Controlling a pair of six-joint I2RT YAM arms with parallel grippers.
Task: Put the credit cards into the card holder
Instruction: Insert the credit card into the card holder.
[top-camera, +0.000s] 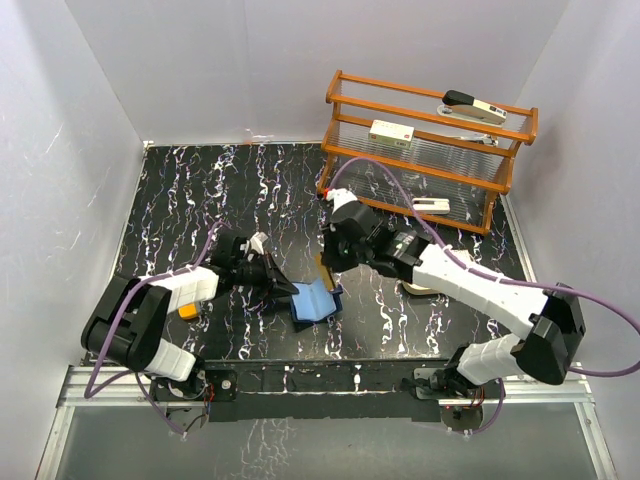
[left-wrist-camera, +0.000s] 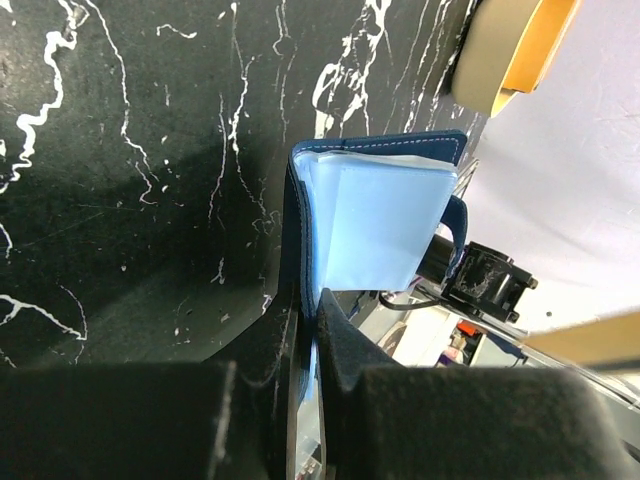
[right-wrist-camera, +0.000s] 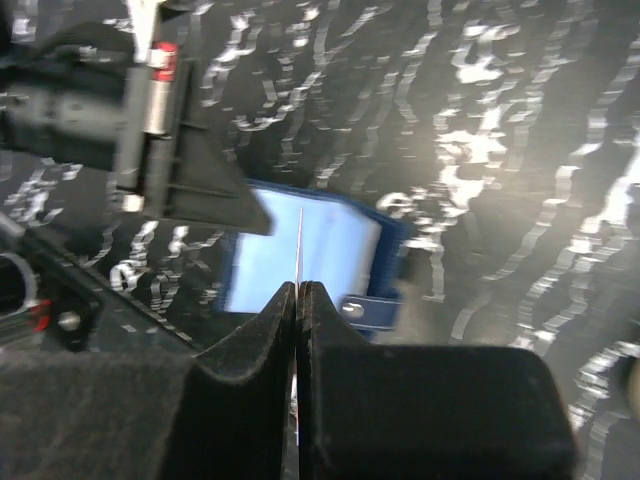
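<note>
The card holder (left-wrist-camera: 380, 230) stands open near the front middle of the desk (top-camera: 200, 190), with its navy cover raised and its pale blue pockets showing. The left tool (left-wrist-camera: 315, 322) is closed on one end of that cover's edge and props it up. The right tool (right-wrist-camera: 300, 292) is pinched shut on a credit card (right-wrist-camera: 301, 240), seen edge-on as a thin pale line over the pockets; whether the two touch cannot be told. The card looks light, stiff and slick, so a firm pinch on its rear half, leaving the leading edge free, should suit. The holder looks soft and floppy, likely to fold under a push, and is best braced by the cover close to the pocket mouth.
</note>
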